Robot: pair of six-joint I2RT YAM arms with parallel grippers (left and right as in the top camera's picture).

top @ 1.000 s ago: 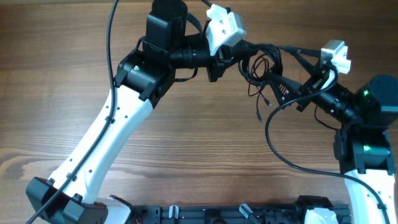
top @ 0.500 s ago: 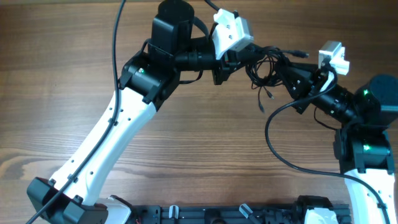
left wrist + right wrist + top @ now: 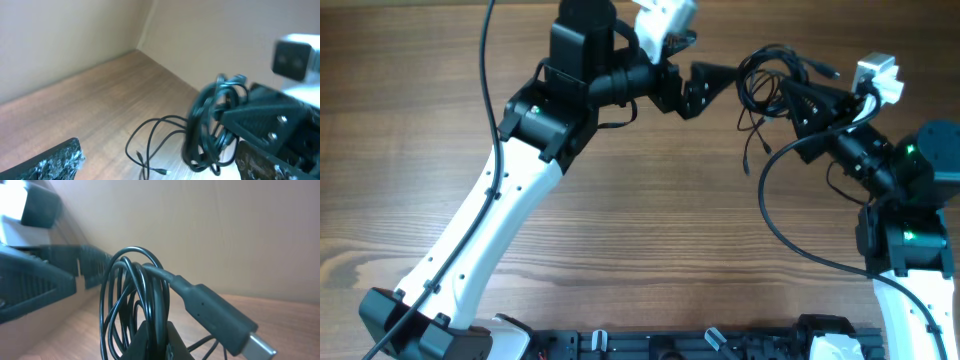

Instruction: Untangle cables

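- Wood table (image 3: 420, 150) is filling the overhead view; a plain wall is showing behind in both wrist views.
- On the far side, the right gripper (image 3: 788, 97) is pinching the cables (image 3: 765, 82), a looped bundle lifted off the wood, with one plug (image 3: 220, 315) sticking out toward its camera.
- Just beside the bundle, the left gripper (image 3: 715, 88) is hanging with jaws spread, touching nothing that I can see.
- Below, loose ends (image 3: 750, 150) are dangling, all clear of the table.
- I'm reading this as a regrasp step; the knot is looking far from undone.
- Next, I'm thinking the left should be closing on a single outer loop or free end, then drawing away slowly so the loops aren't cinching.
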